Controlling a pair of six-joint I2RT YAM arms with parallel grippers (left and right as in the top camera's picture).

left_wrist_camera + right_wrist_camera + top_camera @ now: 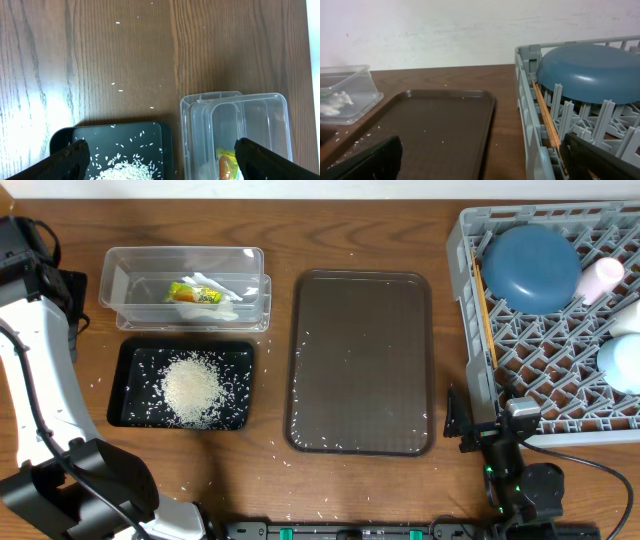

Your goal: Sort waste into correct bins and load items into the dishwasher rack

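Note:
The white rice [192,387] lies heaped in the black bin [130,380]. The clear bin [130,288] behind it holds the yellow-green wrapper [193,294] and the crumpled napkin [217,284]. At the right, the grey dishwasher rack [470,240] carries the dark-blue bowl [530,267], pink cup [598,278], pale cup [627,318], light-blue bowl [620,365] and chopsticks [487,315]. My left gripper [161,145] hangs open above both bins, holding nothing. By the rack's near-left corner my right gripper [487,420] sits low and open, empty.
A large dark brown serving tray [362,362] lies between the bins and the rack, with a few stray grains on it. Loose rice is scattered on the wooden table [280,240] around the black bin. My left arm [40,380] runs down the table's left side.

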